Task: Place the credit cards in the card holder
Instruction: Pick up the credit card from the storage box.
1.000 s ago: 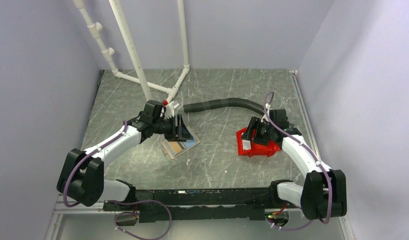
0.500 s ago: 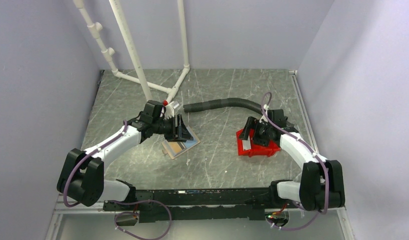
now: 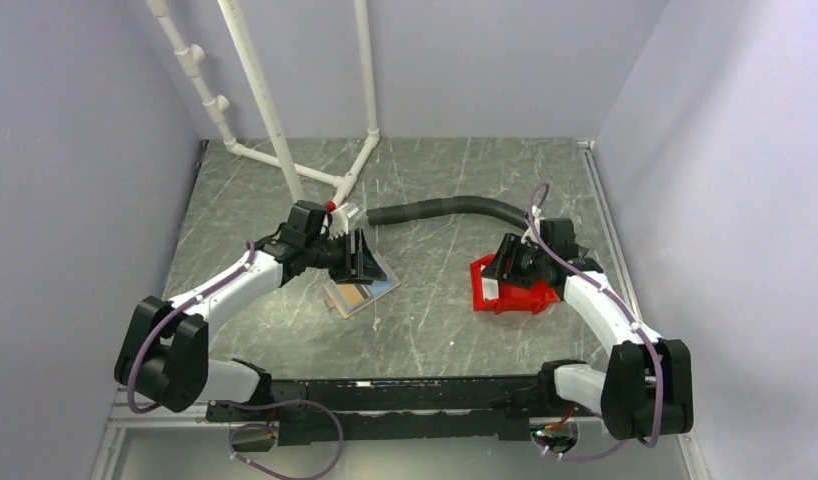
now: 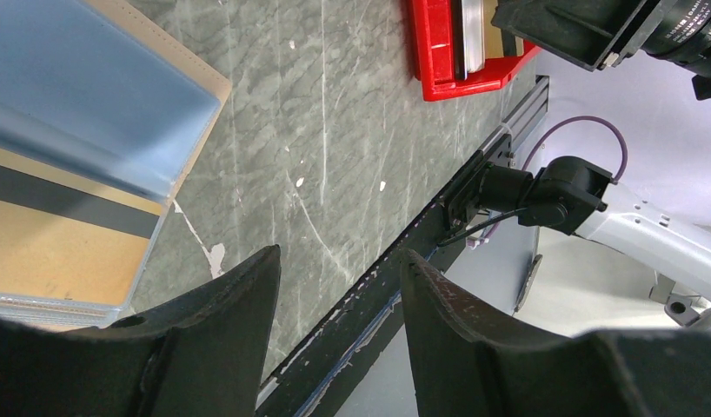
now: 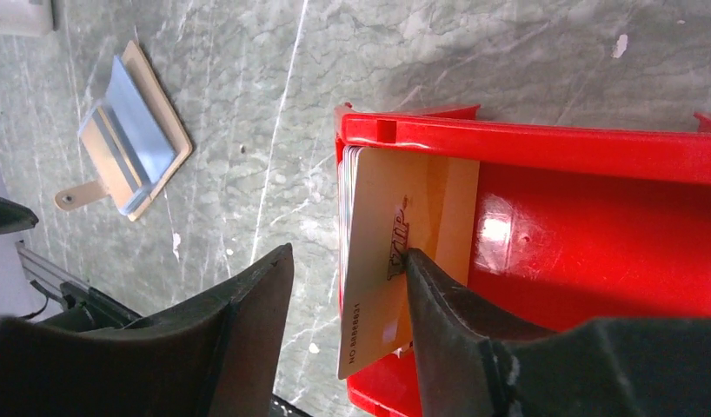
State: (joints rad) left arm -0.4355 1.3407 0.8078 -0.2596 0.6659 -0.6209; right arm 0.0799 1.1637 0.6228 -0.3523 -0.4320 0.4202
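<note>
The card holder lies open on the table, tan with a shiny blue pocket; a tan surface with a dark stripe shows inside it. It also shows in the left wrist view and the right wrist view. My left gripper is open and empty well above it. Several credit cards stand on edge against the left wall of a red bin, the tan-orange one facing out. My right gripper is open astride them: one finger touches the tan-orange card, the other is outside the bin wall.
The red bin sits at the right of the table. A black corrugated hose lies behind it. White pipes stand at the back left. The arms' black base rail runs along the near edge.
My right arm shifted a little at the red bin and came back, its gripper still over the cards. The left arm and the card holder have not moved.
</note>
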